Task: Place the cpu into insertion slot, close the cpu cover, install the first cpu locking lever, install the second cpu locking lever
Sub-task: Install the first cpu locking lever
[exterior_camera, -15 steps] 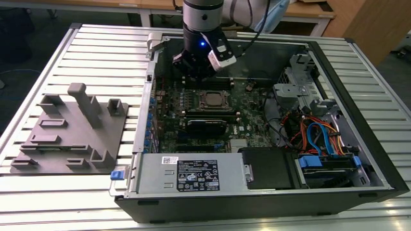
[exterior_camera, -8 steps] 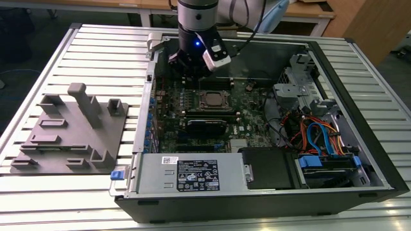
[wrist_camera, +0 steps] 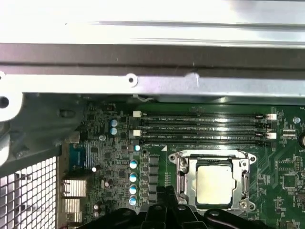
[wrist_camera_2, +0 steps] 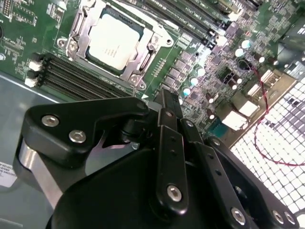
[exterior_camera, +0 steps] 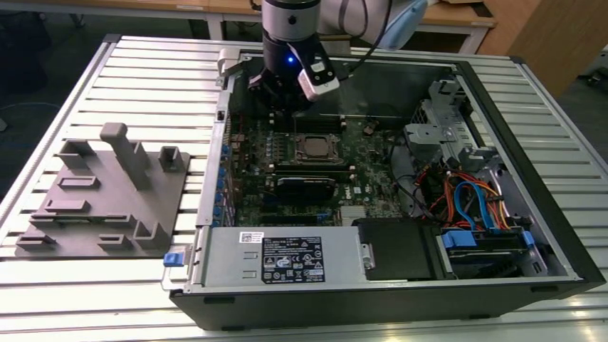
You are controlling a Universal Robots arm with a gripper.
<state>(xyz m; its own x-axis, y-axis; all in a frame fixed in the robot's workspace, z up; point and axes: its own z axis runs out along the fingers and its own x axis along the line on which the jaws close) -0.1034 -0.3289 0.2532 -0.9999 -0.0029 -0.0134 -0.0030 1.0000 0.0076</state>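
On a slatted table [exterior_camera: 142,71] an open computer case [exterior_camera: 560,235] is laid; the cpu [wrist_camera_2: 113,42] is framed by the flat-lying cpu cover [wrist_camera_2: 80,29], and the gripper [wrist_camera_2: 169,99] is held clenched, empty, nearby.

Entry, by count: one slatted bench [exterior_camera: 142,71]; one open computer case [exterior_camera: 542,242] on it; one grey fixture plate [exterior_camera: 95,214] beside the case; one robot arm [exterior_camera: 290,21] with one gripper [wrist_camera_2: 167,100]. Inside the case: one green circuit board [wrist_camera: 286,176]; one cpu [wrist_camera: 214,185]; one cpu cover [wrist_camera: 182,179] framing it; four long memory slots [wrist_camera: 200,129] in the bank next to the socket, as counted in the first wrist view; one labelled power supply [exterior_camera: 285,260]; one perforated grille [wrist_camera: 28,191].
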